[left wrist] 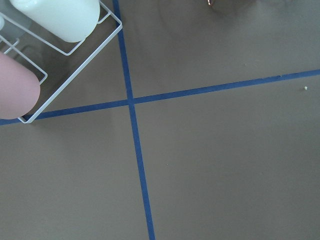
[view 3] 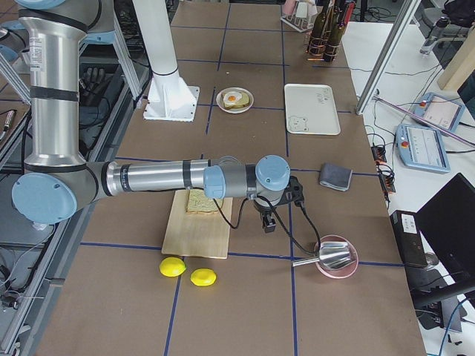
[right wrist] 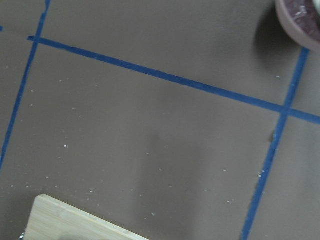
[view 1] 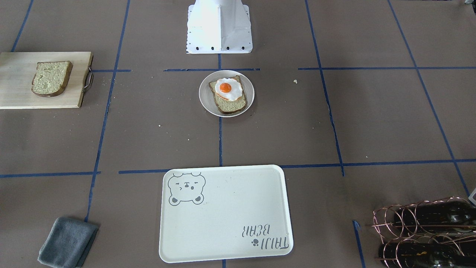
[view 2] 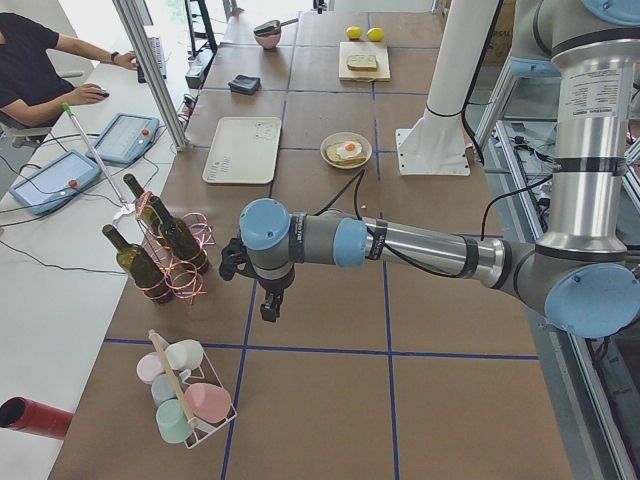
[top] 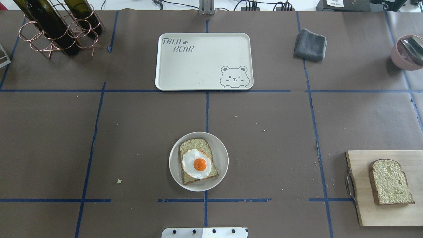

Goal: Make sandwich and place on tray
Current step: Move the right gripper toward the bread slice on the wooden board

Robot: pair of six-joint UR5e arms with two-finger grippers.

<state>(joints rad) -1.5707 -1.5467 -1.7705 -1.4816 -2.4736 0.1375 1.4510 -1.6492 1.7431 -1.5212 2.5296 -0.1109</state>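
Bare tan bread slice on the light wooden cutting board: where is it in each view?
Front-facing: tan bread slice far left.
Overhead: slice lower right.
Exterior left: slice top centre.
Exterior right: slice centre, partly hidden.
Left wrist: absent.
Right wrist: absent; only wooden cutting board corner.
Shared landmark: round white plate.

cutting board (top: 365, 211) right end | white plate (top: 222, 155) centre | grey cloth (top: 310, 45) far side | wine bottles (top: 49, 24) in wire rack, far left | pink bowl (top: 396, 61) far right | lemons (view 3: 172, 267) just beside board

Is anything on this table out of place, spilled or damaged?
Nothing serious. A pale crumb lies on the table, left of the plate, and fine crumbs are scattered beside the cutting board. Nothing looks spilled or broken.
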